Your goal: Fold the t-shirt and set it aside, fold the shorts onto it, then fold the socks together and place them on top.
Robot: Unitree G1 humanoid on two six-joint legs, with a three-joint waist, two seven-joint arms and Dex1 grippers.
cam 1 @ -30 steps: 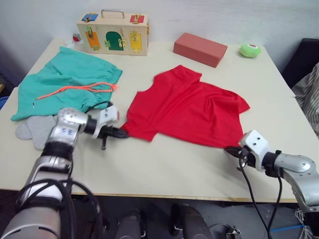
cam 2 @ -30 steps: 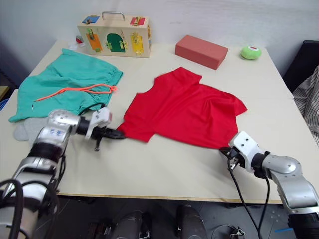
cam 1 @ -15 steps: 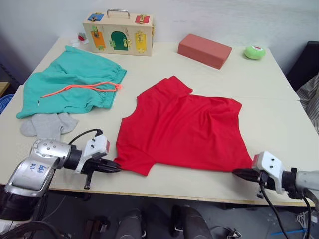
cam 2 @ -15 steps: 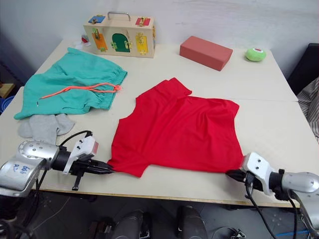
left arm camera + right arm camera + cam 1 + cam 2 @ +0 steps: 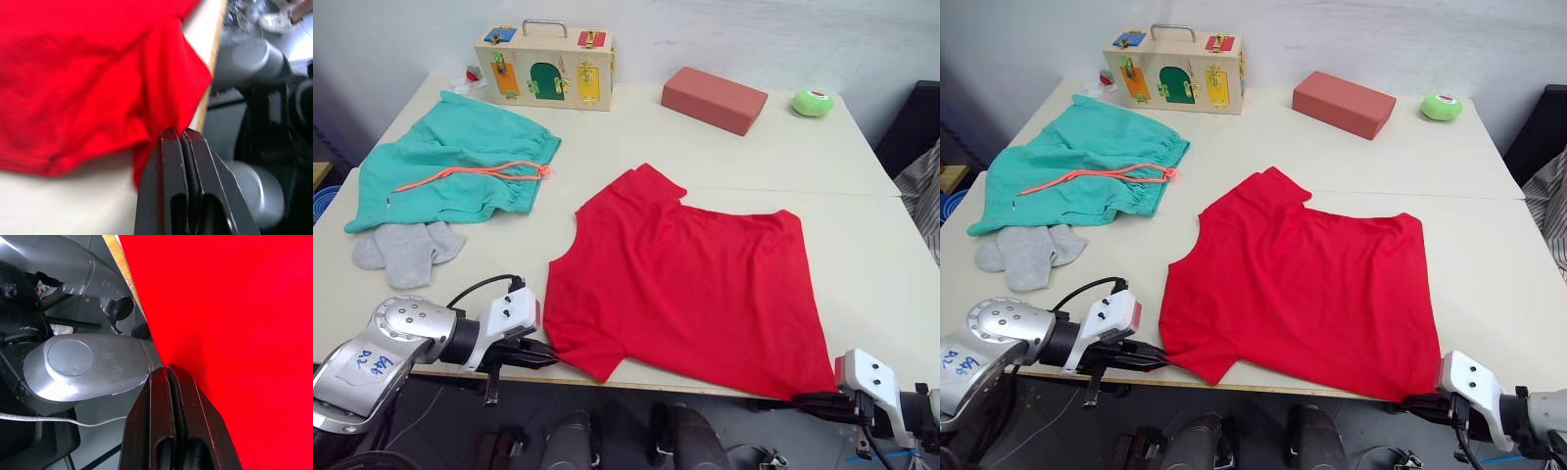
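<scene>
- The t-shirt (image 5: 690,284) lies spread flat on the near half of the counter (image 5: 862,245). One of its sides runs along the near edge, its neck points left and one sleeve points towards the far side.
- Your left tool (image 5: 546,353) is at the near-left corner of the shirt, at the counter's edge. In the left wrist view the two black fingers (image 5: 168,161) are pressed together with red cloth caught at their tips, so I read it as pinching the shirt's corner.
- Your right tool (image 5: 1420,402) is at the near-right corner, just past the counter's edge. In the right wrist view its fingers are closed against each other with red cloth right at the tips; I judge it to be pinching that corner too, though the actual bite is hard to see.
- The relation that matters: the whole shirt lies ahead of both tools, with its near side stretched between them across your front. A fold from here would go away from you, near side towards far side, both arms moving together.
- Neither arm is nearer; each holds its own corner.
- The shorts (image 5: 455,166) lie at the far left, well apart from the shirt, and the socks (image 5: 406,250) lie just beside them on the near side, left of the shirt. Both are outside the fold's path.
</scene>
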